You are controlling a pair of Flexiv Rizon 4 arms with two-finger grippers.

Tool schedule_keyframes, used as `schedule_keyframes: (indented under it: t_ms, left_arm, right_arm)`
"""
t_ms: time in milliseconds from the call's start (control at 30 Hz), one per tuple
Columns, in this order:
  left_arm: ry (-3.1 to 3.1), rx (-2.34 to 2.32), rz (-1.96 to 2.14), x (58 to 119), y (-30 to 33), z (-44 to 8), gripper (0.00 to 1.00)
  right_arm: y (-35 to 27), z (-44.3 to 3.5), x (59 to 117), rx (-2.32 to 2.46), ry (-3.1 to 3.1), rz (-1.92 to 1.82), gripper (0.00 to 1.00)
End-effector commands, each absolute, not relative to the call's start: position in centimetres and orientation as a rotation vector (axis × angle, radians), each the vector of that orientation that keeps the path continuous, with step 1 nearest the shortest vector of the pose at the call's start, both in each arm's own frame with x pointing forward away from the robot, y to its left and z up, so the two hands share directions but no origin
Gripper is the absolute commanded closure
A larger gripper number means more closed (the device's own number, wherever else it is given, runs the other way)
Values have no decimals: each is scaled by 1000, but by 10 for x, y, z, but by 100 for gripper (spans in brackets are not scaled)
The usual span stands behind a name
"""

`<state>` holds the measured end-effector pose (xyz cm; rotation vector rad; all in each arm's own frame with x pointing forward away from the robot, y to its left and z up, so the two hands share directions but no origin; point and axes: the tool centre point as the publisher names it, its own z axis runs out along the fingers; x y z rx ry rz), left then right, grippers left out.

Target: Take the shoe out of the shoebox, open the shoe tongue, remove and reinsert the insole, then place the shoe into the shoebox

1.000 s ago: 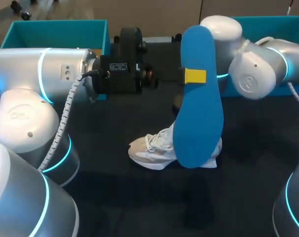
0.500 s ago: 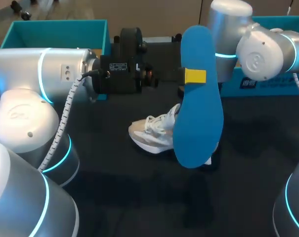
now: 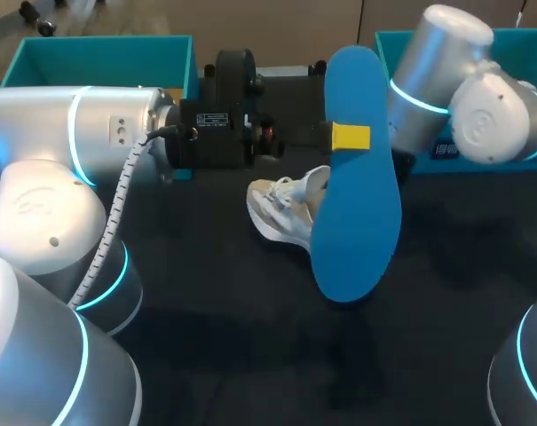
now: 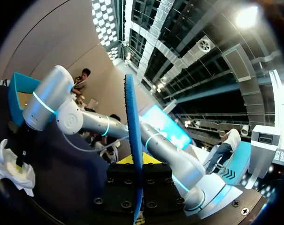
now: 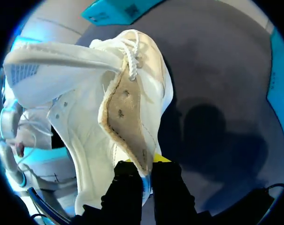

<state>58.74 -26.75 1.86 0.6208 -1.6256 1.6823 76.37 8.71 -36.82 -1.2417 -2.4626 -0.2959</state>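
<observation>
Insole up in the left claw, shoe caught in the right
The left gripper (image 3: 350,137) pinched the blue insole (image 3: 357,204) and held it upright, edge-on to its own wrist camera. At the insole's nine o'clock the white shoe (image 3: 286,213) sat tilted over the black table (image 3: 206,355), with the right gripper (image 5: 144,171) clamped on the rim of its opening. A teal box (image 3: 99,58) stood at the table's ten o'clock

Black table (image 3: 250,364), dark matte top, faint shadows
</observation>
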Motion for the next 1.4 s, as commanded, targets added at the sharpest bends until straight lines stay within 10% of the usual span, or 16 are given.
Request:
schedule_keyframes:
  t_ms: [33, 1400]
  left_arm:
    - [-1625, 625, 1684, 586, -269, 17, 100]
    - [-1625, 625, 1684, 586, -269, 17, 100]
  right_arm:
    - [88, -362, 749, -1531, -2347, -341, 100]
    - [133, -357, 732, -2122, -1946, -510, 100]
